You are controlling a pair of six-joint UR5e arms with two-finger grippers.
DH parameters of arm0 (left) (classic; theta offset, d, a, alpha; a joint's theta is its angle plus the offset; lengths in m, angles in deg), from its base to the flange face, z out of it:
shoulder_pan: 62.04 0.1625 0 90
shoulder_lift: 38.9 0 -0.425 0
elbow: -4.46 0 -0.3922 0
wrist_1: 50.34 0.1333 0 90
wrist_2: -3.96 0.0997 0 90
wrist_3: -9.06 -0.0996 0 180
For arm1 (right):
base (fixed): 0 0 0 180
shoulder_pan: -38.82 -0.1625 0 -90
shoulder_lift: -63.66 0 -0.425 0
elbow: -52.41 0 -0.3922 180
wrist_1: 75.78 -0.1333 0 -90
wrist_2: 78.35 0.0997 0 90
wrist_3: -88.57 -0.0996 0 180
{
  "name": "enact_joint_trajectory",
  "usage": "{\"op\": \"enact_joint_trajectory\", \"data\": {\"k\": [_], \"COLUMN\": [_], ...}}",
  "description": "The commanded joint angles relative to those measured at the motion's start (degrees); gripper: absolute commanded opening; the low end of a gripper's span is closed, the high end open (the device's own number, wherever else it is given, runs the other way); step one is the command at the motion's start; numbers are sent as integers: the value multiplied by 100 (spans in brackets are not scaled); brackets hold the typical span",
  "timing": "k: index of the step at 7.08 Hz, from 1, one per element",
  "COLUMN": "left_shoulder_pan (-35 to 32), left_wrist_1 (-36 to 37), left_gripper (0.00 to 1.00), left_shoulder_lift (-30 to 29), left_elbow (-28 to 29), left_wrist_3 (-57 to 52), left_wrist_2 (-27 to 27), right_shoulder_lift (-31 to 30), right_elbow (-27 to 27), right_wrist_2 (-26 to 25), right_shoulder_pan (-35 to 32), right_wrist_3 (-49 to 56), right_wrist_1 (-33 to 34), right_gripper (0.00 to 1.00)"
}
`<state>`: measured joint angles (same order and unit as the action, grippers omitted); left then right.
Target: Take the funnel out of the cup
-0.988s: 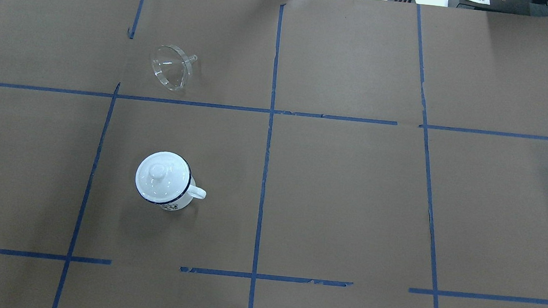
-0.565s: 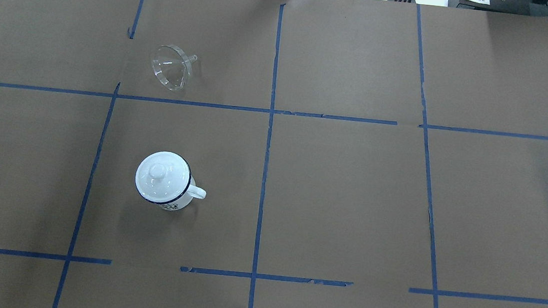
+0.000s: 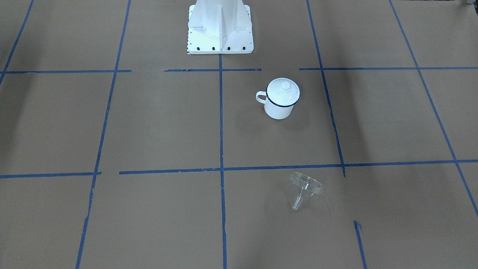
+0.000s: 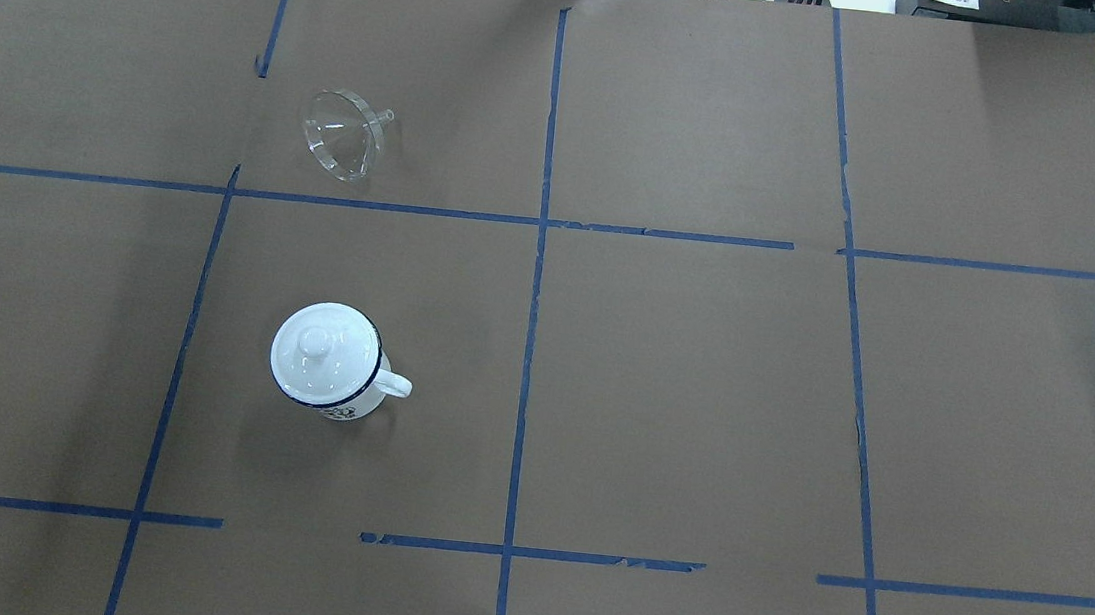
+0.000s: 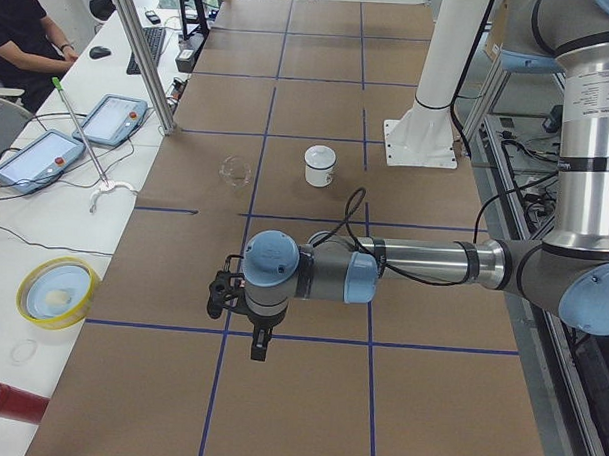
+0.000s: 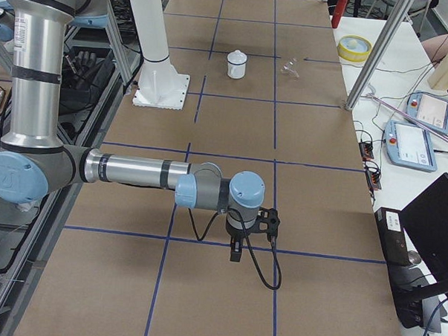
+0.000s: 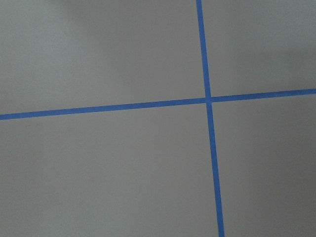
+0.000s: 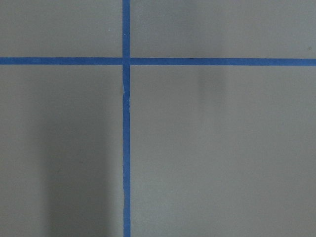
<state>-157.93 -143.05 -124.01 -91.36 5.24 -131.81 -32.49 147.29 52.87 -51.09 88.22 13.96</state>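
The clear funnel (image 4: 343,134) lies on its side on the brown paper at the far left, its spout pointing right; it also shows in the front view (image 3: 306,188). The white cup (image 3: 278,110) with a dark blue rim stands upright apart from it, nearer the robot (image 4: 342,410), with a white domed lid (image 4: 315,343) on top. My left gripper (image 5: 258,341) and right gripper (image 6: 235,250) show only in the side views, each far out toward a table end, well away from both things. I cannot tell whether they are open or shut.
The robot base (image 3: 219,26) stands at the table's middle near edge. A side table across from the robot base carries a yellow bowl (image 5: 57,291), tablets (image 5: 113,118) and a metal post (image 5: 141,52); an operator (image 5: 21,28) sits there.
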Motion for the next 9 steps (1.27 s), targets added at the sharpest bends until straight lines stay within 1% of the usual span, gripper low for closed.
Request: {"op": "enact_joint_trajectory", "data": {"k": [1, 3, 5, 7, 9], "left_shoulder_pan": [114, 106, 97, 106, 106], "left_wrist_1": [16, 16, 112, 584, 675], "left_gripper": [100, 100, 100, 100, 100], "left_shoulder_lift": [29, 152, 143, 109, 152], "left_elbow": [-59, -225, -288, -314, -323], "left_wrist_3": [127, 127, 180, 127, 127], "left_wrist_2": [50, 50, 15, 33, 41], "right_shoulder_lift": [0, 0, 0, 0, 0], "right_elbow": [4, -5, 4, 4, 4], "right_wrist_2": [0, 0, 0, 0, 0], "right_shoulder_pan": [0, 0, 0, 0, 0], "right_wrist_3": [0, 0, 0, 0, 0], "right_wrist_1": [0, 0, 0, 0, 0], "right_gripper": [100, 100, 100, 100, 100]}}
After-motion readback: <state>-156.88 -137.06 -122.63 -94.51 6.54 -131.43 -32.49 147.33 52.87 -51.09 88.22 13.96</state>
